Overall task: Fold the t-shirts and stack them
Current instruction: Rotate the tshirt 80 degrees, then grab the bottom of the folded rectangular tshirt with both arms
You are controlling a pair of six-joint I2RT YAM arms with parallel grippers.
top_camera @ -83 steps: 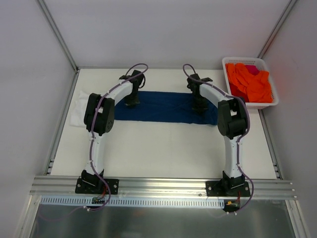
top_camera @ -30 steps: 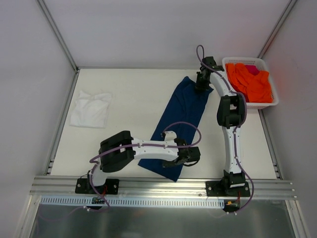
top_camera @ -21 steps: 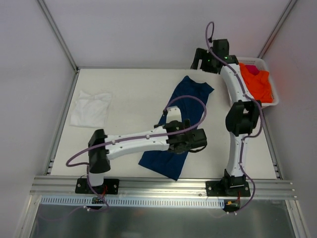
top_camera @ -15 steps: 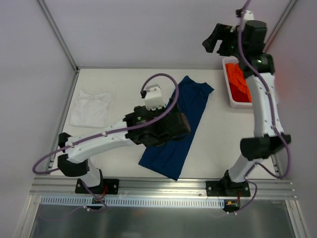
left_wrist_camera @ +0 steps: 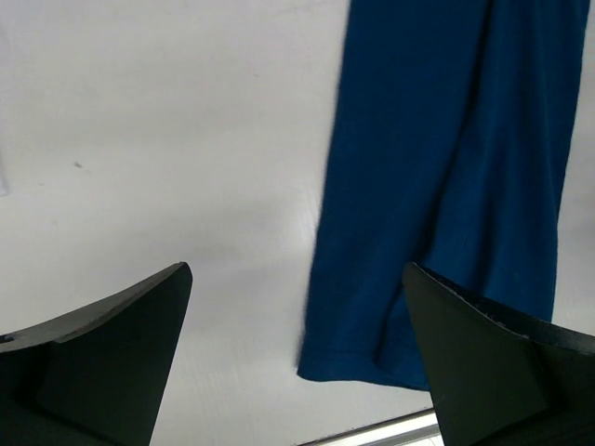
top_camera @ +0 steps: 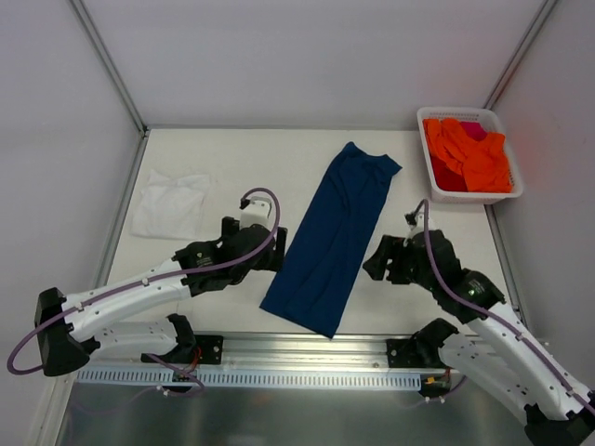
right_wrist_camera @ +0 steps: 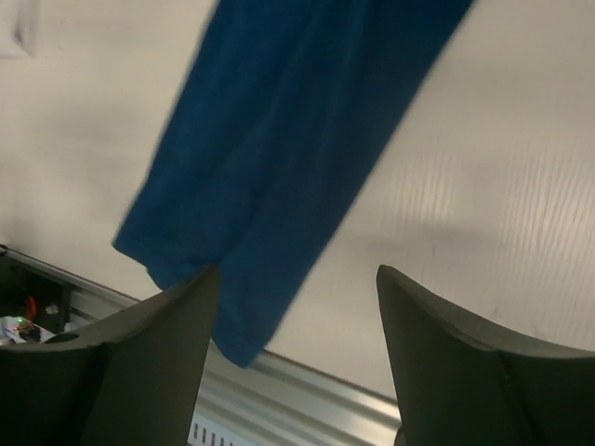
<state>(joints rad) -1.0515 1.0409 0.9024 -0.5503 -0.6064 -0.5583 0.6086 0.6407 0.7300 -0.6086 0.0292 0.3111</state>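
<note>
- navy tee (top_camera: 335, 232): folded into a long strip, flat, slanting across the middle of the table (top_camera: 242, 158)
- white tee (top_camera: 170, 204): far left, well apart from it
- left gripper (left_wrist_camera: 293, 279): jaws spread, empty, above the strip's left edge
- right gripper (right_wrist_camera: 297, 274): jaws spread, empty, right of the strip
- basket (top_camera: 507, 193): orange cloth, far right corner

You have a white table (top_camera: 251, 158) carrying a navy t-shirt (top_camera: 335, 232), a long strip slanting from the near edge toward the far right corner. A folded white t-shirt (top_camera: 170, 204) lies by the left edge and a white basket (top_camera: 469, 197) sits in the far right corner.
</note>
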